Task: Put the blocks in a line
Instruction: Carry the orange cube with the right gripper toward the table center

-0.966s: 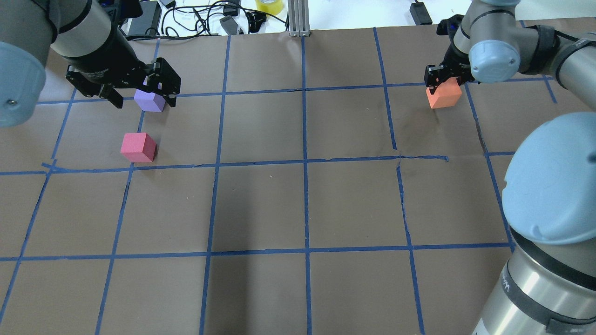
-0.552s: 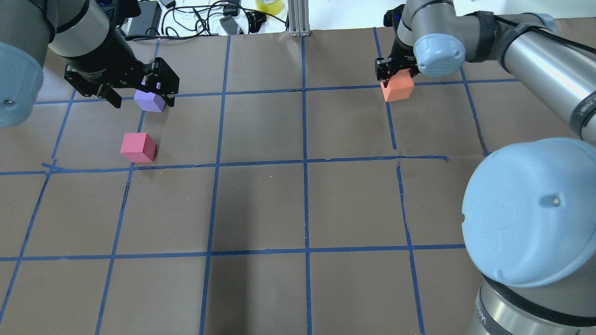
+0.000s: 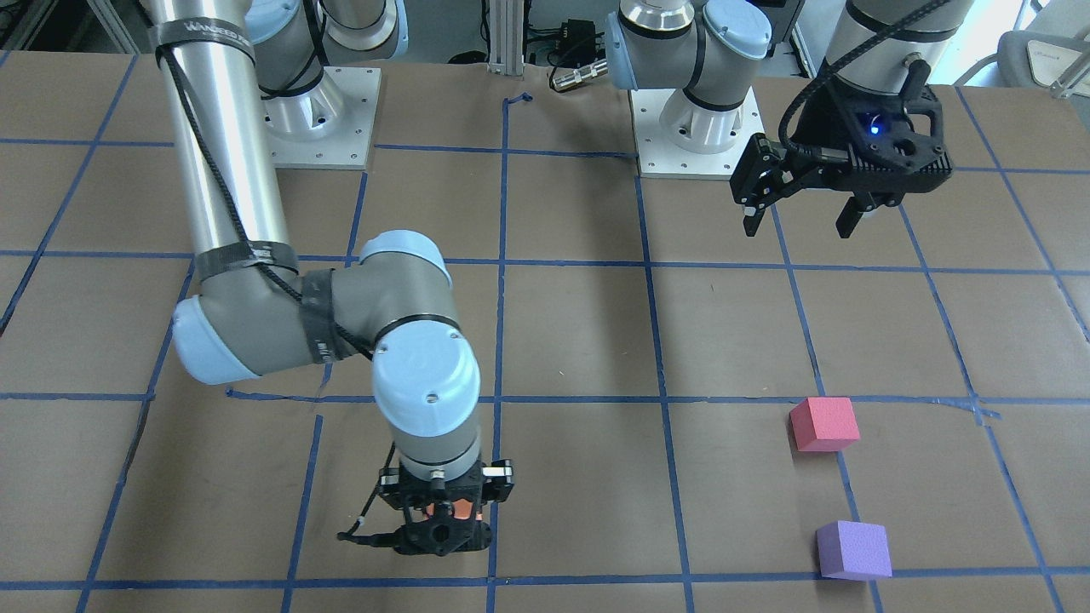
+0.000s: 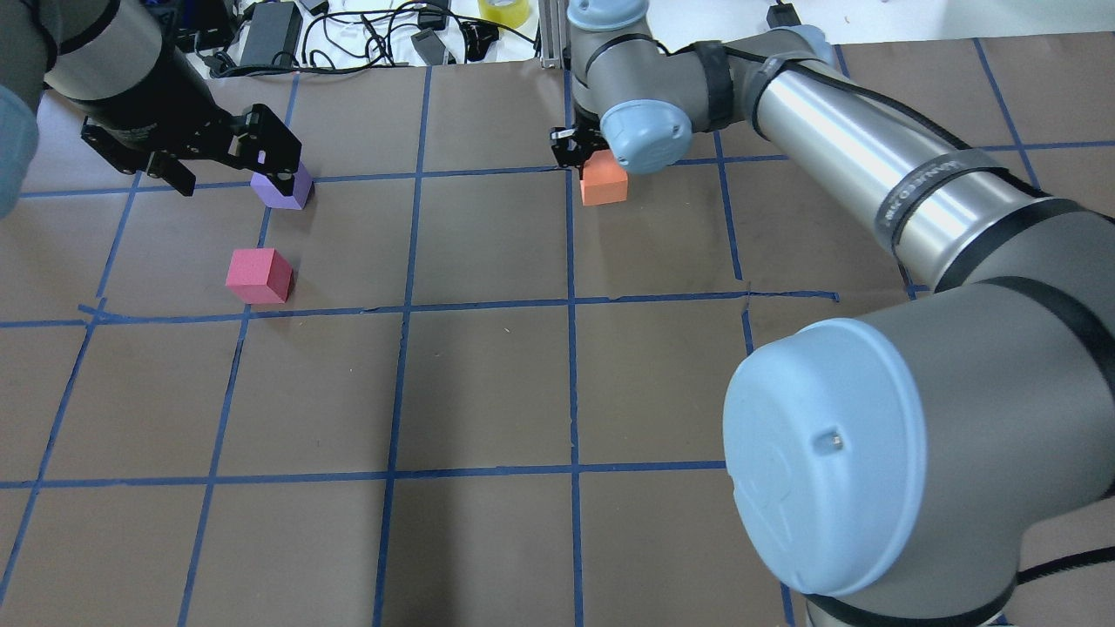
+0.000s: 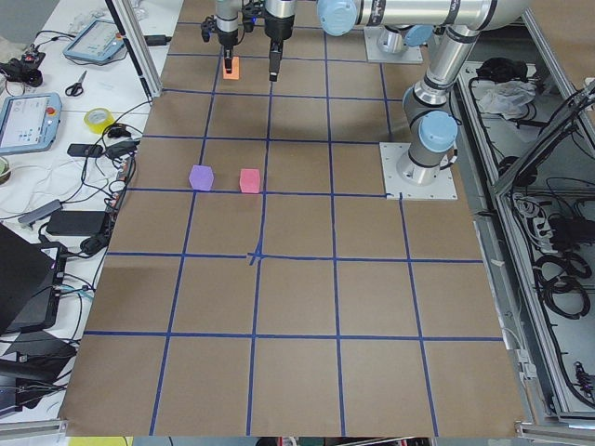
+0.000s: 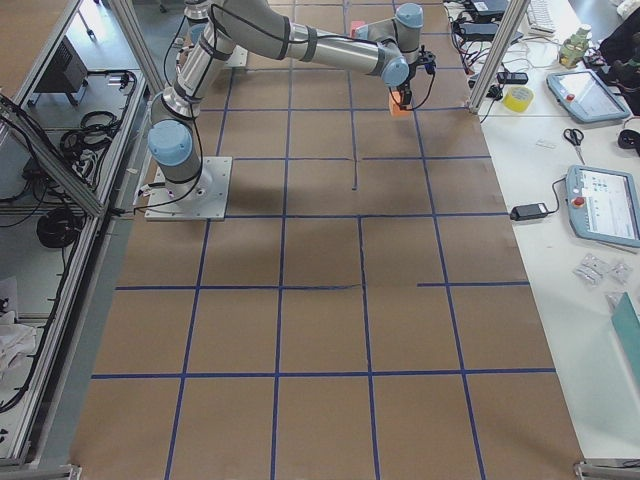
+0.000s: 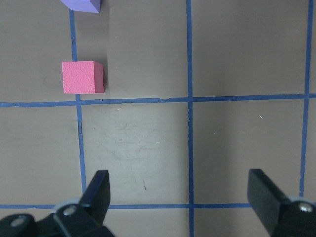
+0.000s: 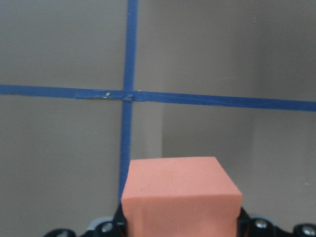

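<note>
My right gripper is shut on the orange block and holds it just over a tape crossing at the far middle of the table. The block fills the bottom of the right wrist view. The pinkish-red block sits on the paper at the left. The purple block sits just beyond it, partly behind my left gripper. The front view shows the left gripper open, empty and raised well above the table. Its wrist view shows the pinkish-red block and the purple block's edge.
The table is covered in brown paper with a blue tape grid. Cables, power bricks and a yellow tape roll lie past the far edge, beside an aluminium post. The arm bases stand at the robot's side.
My right arm has carried the orange block from the far right to the far middle. My left gripper has drifted left; the purple block stays put.
</note>
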